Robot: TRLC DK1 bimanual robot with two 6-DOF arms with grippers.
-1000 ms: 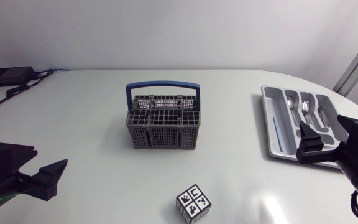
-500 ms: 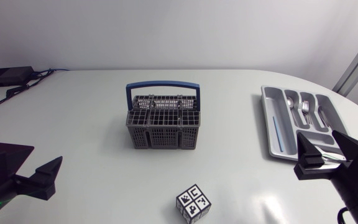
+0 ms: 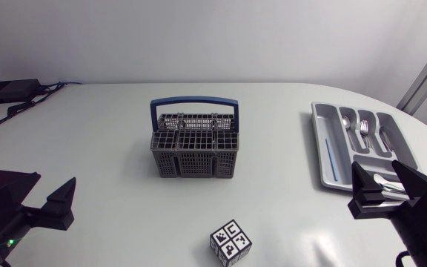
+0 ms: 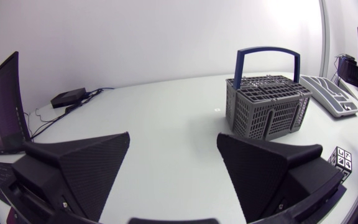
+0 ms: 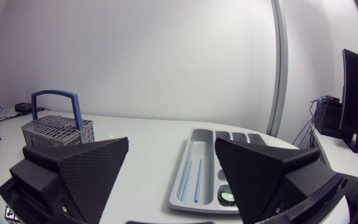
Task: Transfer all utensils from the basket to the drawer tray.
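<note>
- With both arms held low at the near edge of the table point(image 3: 110, 148), the left gripper point(image 4: 173, 140) sits by the near left corner and the right gripper point(image 5: 171, 143) by the near right corner.
- Left gripper: the jaws stand wide apart and grip nothing. Only bare table top shows between the two wedge fingers.
- Right gripper: the jaws are likewise spread wide and grip nothing. In the head view its fingers hang over the near end of the drawer tray point(image 3: 362, 144).
- Basket point(image 3: 194, 144): a grey mesh unit standing upright at the middle of the table, well apart from both grippers. Its blue handle point(image 3: 194, 101) is raised over the far side.
- In the left wrist view the basket stands ahead of the gripper, off toward one finger, with the drawer tray beyond it.
- Drawer tray: a grey compartmented tray lying flat near the table's right edge, well apart from the basket.
- Tray contents: a fork point(image 3: 364, 132) and a spoon point(image 3: 345, 119) lie in the narrow compartments. Two thin blue sticks point(image 5: 194, 180) lie in the long compartment on the side nearest the basket.
- Marker cube point(image 3: 230, 242): a black-and-white patterned cube on the table, between the basket and the near edge.
- Black box point(image 3: 10, 90): placed at the far left corner of the table, with cables attached.
</note>
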